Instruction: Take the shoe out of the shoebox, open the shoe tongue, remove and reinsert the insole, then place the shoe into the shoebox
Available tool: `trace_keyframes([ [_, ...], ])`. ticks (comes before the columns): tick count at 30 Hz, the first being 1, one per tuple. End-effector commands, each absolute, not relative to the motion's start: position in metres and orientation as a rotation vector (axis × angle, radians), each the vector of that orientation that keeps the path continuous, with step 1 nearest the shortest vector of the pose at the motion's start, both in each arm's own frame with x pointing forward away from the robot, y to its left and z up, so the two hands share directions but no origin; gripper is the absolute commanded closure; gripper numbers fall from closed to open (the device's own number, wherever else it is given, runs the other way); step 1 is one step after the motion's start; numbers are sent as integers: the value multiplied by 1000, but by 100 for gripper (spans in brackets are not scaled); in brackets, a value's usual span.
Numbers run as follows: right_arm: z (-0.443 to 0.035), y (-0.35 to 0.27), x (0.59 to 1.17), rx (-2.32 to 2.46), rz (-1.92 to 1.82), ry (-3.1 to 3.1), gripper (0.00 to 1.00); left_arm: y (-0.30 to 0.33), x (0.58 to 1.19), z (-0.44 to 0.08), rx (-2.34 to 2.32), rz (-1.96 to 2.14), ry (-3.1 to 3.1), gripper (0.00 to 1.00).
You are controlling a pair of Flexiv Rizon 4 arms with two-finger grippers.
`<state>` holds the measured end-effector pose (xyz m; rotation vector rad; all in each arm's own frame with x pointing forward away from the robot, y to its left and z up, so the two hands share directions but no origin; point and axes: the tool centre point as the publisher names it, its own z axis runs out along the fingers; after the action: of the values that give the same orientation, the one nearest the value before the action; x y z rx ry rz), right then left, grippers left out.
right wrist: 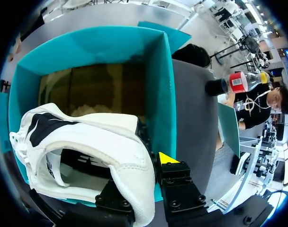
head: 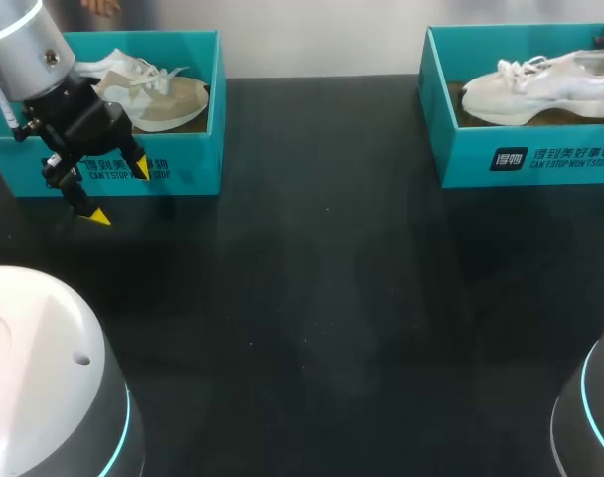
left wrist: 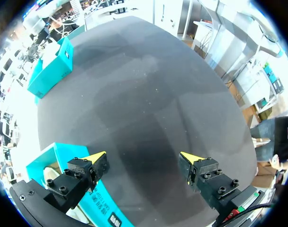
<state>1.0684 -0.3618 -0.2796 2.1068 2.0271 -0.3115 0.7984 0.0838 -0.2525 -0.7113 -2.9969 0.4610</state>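
The black counter (head: 312,298) carries two teal boxes at its far side, well apart. The right shoebox (head: 540,159) has the white shoe (head: 540,89) upright at its opening. The left shoebox (head: 188,149) holds a beige shoe (head: 163,99). My right hand (right wrist: 148,165) is closed on the white shoe's heel, with one yellow tip against it and the other hidden behind it. My left hand (head: 119,191) hangs wide open and empty over the counter, just in front of the left shoebox.
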Motion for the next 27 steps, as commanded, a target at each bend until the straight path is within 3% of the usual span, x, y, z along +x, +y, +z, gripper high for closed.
trace_keyframes([
  [1,-283,-360,1057,2102,-294,2024,100,84,797,-252,-712,457,-2999,0],
  [27,-337,-354,1039,2119,-240,2069,100,84,797,-252,-712,457,-2999,0],
])
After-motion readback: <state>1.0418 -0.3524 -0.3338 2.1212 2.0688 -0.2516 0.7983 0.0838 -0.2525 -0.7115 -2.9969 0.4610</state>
